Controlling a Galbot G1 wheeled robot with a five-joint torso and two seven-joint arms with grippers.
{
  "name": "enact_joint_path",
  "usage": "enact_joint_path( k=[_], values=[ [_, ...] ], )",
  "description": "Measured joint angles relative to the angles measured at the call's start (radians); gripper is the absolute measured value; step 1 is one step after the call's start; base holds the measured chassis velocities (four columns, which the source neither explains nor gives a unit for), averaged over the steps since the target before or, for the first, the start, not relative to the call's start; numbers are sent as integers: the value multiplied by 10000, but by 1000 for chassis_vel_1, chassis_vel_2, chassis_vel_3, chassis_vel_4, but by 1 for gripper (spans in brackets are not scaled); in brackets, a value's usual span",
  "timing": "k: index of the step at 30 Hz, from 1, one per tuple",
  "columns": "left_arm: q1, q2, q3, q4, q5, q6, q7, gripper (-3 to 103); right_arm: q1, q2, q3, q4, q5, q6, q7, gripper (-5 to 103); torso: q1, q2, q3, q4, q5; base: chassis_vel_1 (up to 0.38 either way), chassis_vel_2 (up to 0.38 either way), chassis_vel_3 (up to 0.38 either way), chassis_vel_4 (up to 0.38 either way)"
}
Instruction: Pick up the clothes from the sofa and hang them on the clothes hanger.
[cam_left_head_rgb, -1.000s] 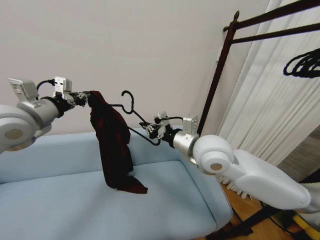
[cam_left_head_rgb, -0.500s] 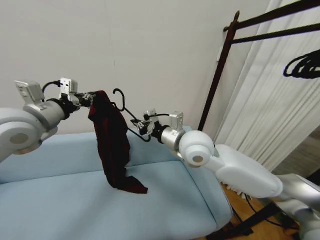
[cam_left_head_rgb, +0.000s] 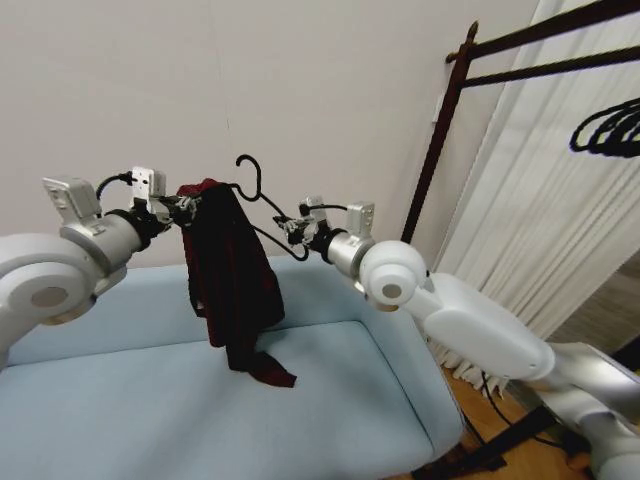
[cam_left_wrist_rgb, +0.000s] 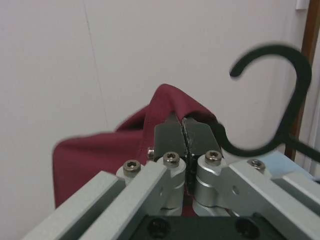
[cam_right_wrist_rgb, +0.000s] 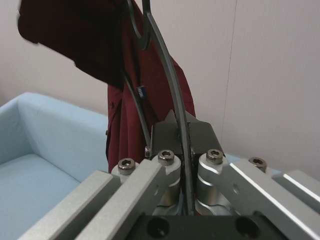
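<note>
In the left wrist view, the left gripper (cam_left_wrist_rgb: 186, 137) was seen with its fingers pressed together on the top fold of a dark red cloth garment (cam_left_wrist_rgb: 100, 155), and the hook of a thin black wire hanger (cam_left_wrist_rgb: 272, 49) was curved just beside it at the right of the frame. In the right wrist view, the right gripper (cam_right_wrist_rgb: 182, 135) was clamped on the hanger's wire, which was run up between its fingers towards the garment (cam_right_wrist_rgb: 122, 135) at the upper left of the frame. In the head view, the left gripper (cam_left_head_rgb: 185, 207) was held at centre left and the right gripper (cam_left_head_rgb: 290, 228) just left of centre. The garment (cam_left_head_rgb: 230, 280) was hung between them from its upper edge, and its lower end was laid on the seat of a pale blue upholstered sofa (cam_left_head_rgb: 120, 420) spread across the bottom of the frame. The hanger (cam_left_head_rgb: 260, 176) was set against the garment's top, hook upward. Farther back, a dark wooden clothes rack (cam_left_head_rgb: 440, 130) was stood at the upper right, well apart from both grippers, with a white pleated curtain (cam_left_head_rgb: 530, 230) behind it.
</note>
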Motion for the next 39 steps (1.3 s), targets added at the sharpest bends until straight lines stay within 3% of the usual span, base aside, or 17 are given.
enact_joint_path(
  k=[14, 33, 39],
  values=[
    [-316, -437, -80, 1554, 500, -441, -29, 0, -159, -713, 58, 84, 29, -115, 9, 2, 0, 0, 0, -6, -1, 0, 0, 0, 0],
    [-534, -828, 295, 2213, 928, -584, 309, 0, -101, -673, 95, 231, 20, -157, 151, 2, 0, 2, 0, -4, -1, 0, 0, 0, 0],
    [-463, -780, 263, 1826, 906, -526, 313, 0, 69, -91, 98, -190, -102, -170, 196, 2, 0, 2, 0, -3, 0, 0, 0, 0, 0]
  ],
)
